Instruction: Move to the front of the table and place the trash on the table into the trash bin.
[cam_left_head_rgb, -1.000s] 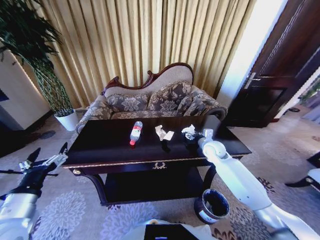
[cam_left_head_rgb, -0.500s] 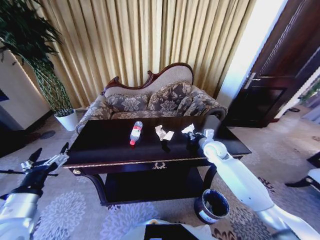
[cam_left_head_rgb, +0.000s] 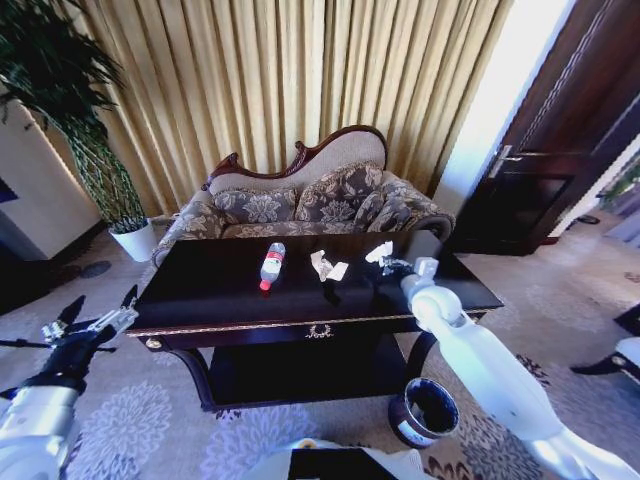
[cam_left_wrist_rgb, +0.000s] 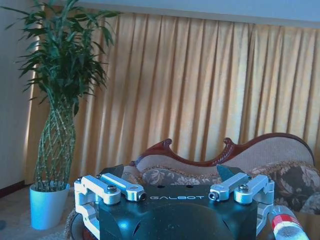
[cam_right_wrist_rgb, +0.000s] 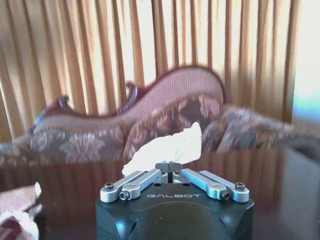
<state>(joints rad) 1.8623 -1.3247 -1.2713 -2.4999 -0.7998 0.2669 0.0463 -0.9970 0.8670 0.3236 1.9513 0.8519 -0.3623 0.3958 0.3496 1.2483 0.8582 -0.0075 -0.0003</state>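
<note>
Our right gripper (cam_left_head_rgb: 392, 263), a black block with silver finger links at the end of a white arm, is clamped on a crumpled white paper scrap (cam_left_head_rgb: 380, 251) and holds it above the right part of the large glossy dark-brown wooden table (cam_left_head_rgb: 200, 295). From the right wrist we see the two fingertips (cam_right_wrist_rgb: 162, 166) pressed together at the bottom edge of that paper scrap (cam_right_wrist_rgb: 165, 148), which sticks up in front of a patterned sofa with a carved dark wood frame (cam_right_wrist_rgb: 150, 115). On the tabletop, near its middle, lies a clear plastic bottle with a red cap and red-white label (cam_left_head_rgb: 272, 265), on its side, and just to its right rests another crumpled white paper scrap (cam_left_head_rgb: 327, 267), apart from the bottle. Down on the patterned carpet, beside the table's front right leg and below our right arm, stands the small round dark trash bin with a pale rim (cam_left_head_rgb: 423, 411), upright with its mouth open. Our left gripper (cam_left_head_rgb: 88, 322) hangs off the table's front left corner with its fingers spread apart, touching nothing; from the left wrist we see the same left gripper (cam_left_wrist_rgb: 175, 195) wide apart, with the bottle's clear base end (cam_left_wrist_rgb: 285, 227) at the corner. Behind the table hang gold pleated curtains (cam_left_head_rgb: 290, 80), and a tall green plant in a white pot (cam_left_head_rgb: 135, 240) stands at the left.
</note>
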